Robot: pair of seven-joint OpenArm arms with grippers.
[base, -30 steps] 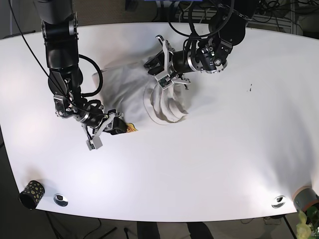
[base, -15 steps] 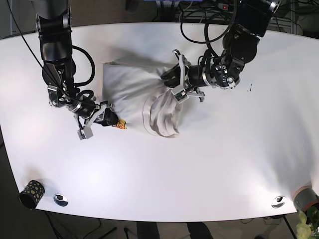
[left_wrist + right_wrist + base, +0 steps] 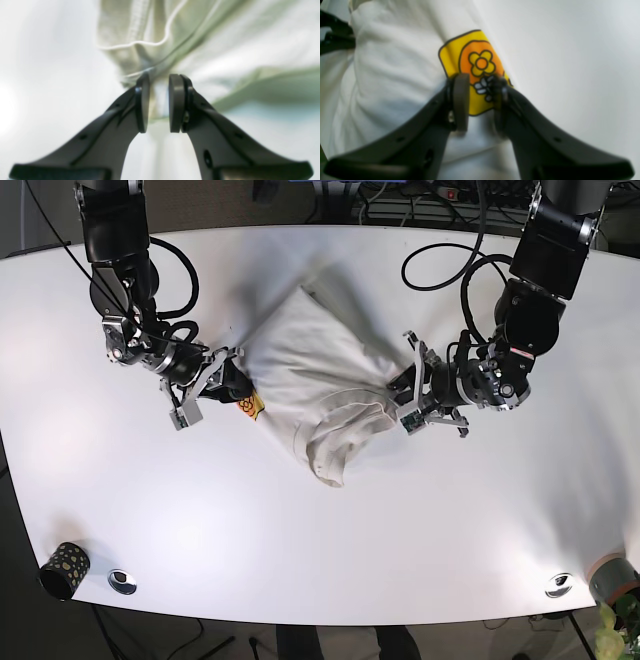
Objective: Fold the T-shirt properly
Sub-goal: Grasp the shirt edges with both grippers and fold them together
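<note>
No writing can be read anywhere on the T-shirt (image 3: pixel 315 385). Its only marking is a yellow patch (image 3: pixel 475 72) with rounded corners and a dark outline, carrying an orange disc, a yellow four-petalled flower with an orange centre, and a small white daisy-like shape below it. In the base view the patch shows as a small yellow-orange spot at the shirt's corner, just beside the right gripper (image 3: pixel 222 380).

In the right wrist view the right gripper (image 3: pixel 480 100) is nearly closed, its two dark fingers (image 3: pixel 461 100) standing a narrow gap apart with the patch and the white cloth under it running between them; the cloth spreads away to the left of the fingers, with bare white table (image 3: pixel 570 62) to their right.

In the left wrist view the left gripper (image 3: pixel 158 100) is likewise drawn almost together, and a bunched fold of pale cloth with a stitched hem sits in the slit between its pads (image 3: pixel 175 102). Beyond the tips the shirt fans out, mostly upward and to the right.

In the base view the shirt lies on the table (image 3: pixel 330 520) between the two grippers, with its rumpled collar end sagging below the line between them. The left gripper (image 3: pixel 412 395) grips its opposite edge.
</note>
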